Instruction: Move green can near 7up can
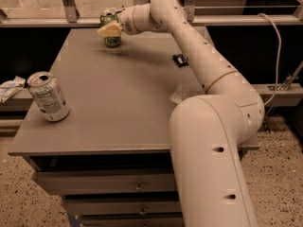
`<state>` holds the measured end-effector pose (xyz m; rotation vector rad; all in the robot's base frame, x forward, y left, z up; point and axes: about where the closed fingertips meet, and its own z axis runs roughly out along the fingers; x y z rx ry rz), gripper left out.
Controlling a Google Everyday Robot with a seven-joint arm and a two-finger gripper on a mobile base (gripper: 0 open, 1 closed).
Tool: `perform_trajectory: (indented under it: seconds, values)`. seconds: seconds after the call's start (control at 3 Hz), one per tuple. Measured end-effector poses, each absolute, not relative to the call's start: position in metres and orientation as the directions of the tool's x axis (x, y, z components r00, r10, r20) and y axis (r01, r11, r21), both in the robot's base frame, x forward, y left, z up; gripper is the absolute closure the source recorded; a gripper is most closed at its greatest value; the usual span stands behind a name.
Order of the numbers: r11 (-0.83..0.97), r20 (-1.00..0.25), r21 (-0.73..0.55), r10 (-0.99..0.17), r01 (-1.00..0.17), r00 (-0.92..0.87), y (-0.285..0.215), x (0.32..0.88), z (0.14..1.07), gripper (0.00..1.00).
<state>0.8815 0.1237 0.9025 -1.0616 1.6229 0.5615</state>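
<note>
The green can point(111, 38) stands at the far back edge of the grey table point(123, 108), its silver top showing just above my fingers. My gripper point(110, 30) is at the can, with a pale finger pad point(109, 30) across the can's front, and it is still closing on the can. The can's base is still on the tabletop. The 7up can point(48, 97), silver-white with a text panel, stands upright near the table's front left corner, far from the gripper.
A small black object point(180, 59) lies on the table to the left of my arm. A crumpled white wrapper point(10, 88) sits on a ledge to the left of the table. Drawers point(109, 186) are under the tabletop. A railing runs behind the table.
</note>
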Motion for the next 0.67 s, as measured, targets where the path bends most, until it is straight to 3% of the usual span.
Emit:
perform_trajectory:
  seconds: [0.67]
  values:
    - [0.495, -0.937, -0.155, -0.348, -0.855, -0.032, 0.1153, 0.8726, 0.9072, 0.86]
